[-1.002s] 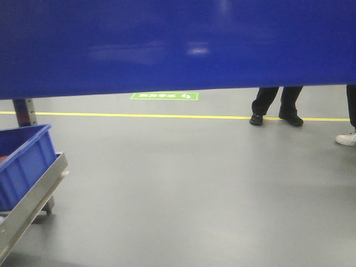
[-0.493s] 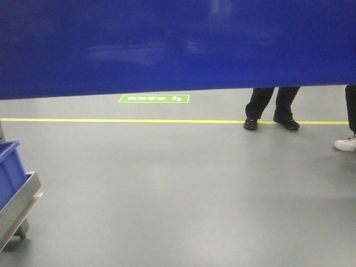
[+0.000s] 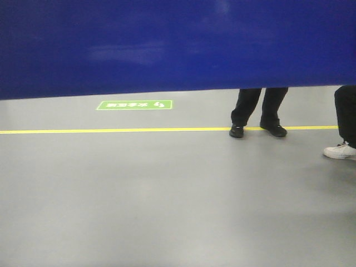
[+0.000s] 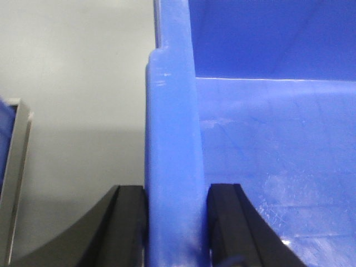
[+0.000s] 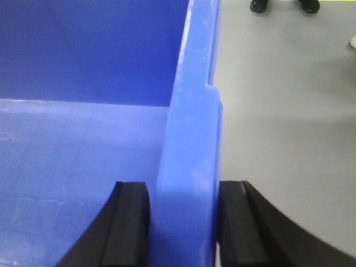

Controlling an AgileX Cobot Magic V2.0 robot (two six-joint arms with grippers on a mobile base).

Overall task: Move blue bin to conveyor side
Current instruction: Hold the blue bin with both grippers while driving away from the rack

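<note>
The blue bin (image 3: 178, 44) is held up off the grey floor and fills the top third of the front view, its glossy wall blocking what lies beyond. My left gripper (image 4: 177, 222) is shut on the bin's left rim (image 4: 172, 139), one black finger outside the wall and one inside. On the opposite side, my right gripper (image 5: 186, 219) is shut on the right rim (image 5: 192, 139) in the same way. The bin's inside (image 5: 72, 167) shows bare blue plastic. The conveyor side is out of view.
Grey floor (image 3: 167, 200) spreads below the bin, crossed by a yellow line (image 3: 111, 130) with a green floor sign (image 3: 134, 104) behind it. A person's black shoes (image 3: 258, 129) stand on the line, and a white shoe (image 3: 340, 151) is at the right edge. A metal edge (image 4: 14, 167) shows at the left wrist view's left border.
The view has swung right: the small blue bin on its metal cart slid out at the left, and the floor sign, line and shoes shifted left and lower. Both grippers keep hold of the bin.
</note>
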